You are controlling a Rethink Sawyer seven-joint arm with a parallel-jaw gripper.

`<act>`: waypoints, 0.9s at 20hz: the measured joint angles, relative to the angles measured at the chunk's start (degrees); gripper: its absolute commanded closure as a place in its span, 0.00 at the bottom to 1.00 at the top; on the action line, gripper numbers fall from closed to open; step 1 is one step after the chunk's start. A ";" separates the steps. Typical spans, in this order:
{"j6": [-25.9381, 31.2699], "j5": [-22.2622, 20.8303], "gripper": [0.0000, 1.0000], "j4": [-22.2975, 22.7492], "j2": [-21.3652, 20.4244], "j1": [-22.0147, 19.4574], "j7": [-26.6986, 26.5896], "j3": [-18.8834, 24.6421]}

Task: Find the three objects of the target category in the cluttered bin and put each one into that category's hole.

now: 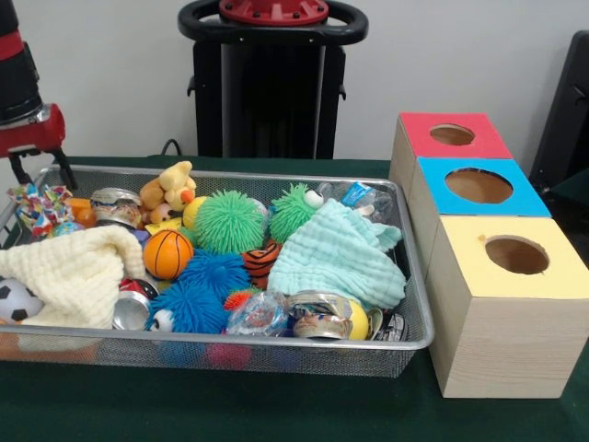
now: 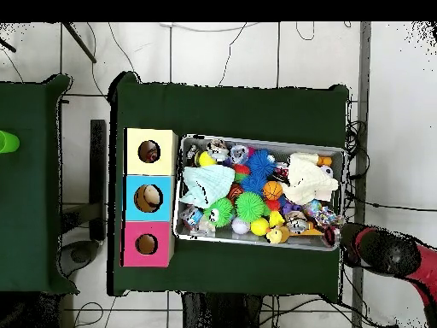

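The wire mesh bin (image 1: 276,343) is full of toys: an orange basketball (image 1: 167,254), green spiky balls (image 1: 228,221), blue spiky balls (image 1: 213,273), a soccer ball (image 1: 14,299), a striped ball (image 1: 260,260), a yellow plush (image 1: 170,189) and tins. A teal cloth (image 1: 340,256) and a cream cloth (image 1: 78,272) cover part of the pile. The yellow-topped box's hole (image 1: 516,255) is nearest the camera. My gripper (image 1: 41,182) hangs open and empty over the bin's far left corner. In the overhead view the gripper (image 2: 350,235) is at the lower right corner of the bin (image 2: 256,243), and the hole (image 2: 148,152) is at top left.
A blue-topped box (image 1: 479,187) and a red-topped box (image 1: 451,135) stand in a row behind the yellow one, right of the bin. The black pedestal (image 1: 271,83) stands behind the table. A second green table (image 2: 30,184) is at the overhead view's left.
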 measured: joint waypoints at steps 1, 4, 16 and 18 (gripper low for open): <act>0.08 0.00 0.00 -0.07 0.02 0.04 0.00 0.00; 0.15 -0.11 1.00 -0.67 -0.23 0.16 0.00 0.02; -0.46 -0.11 1.00 -3.59 -2.73 -1.23 0.00 0.02; -0.92 -0.12 1.00 -4.06 -3.01 -1.70 0.00 0.01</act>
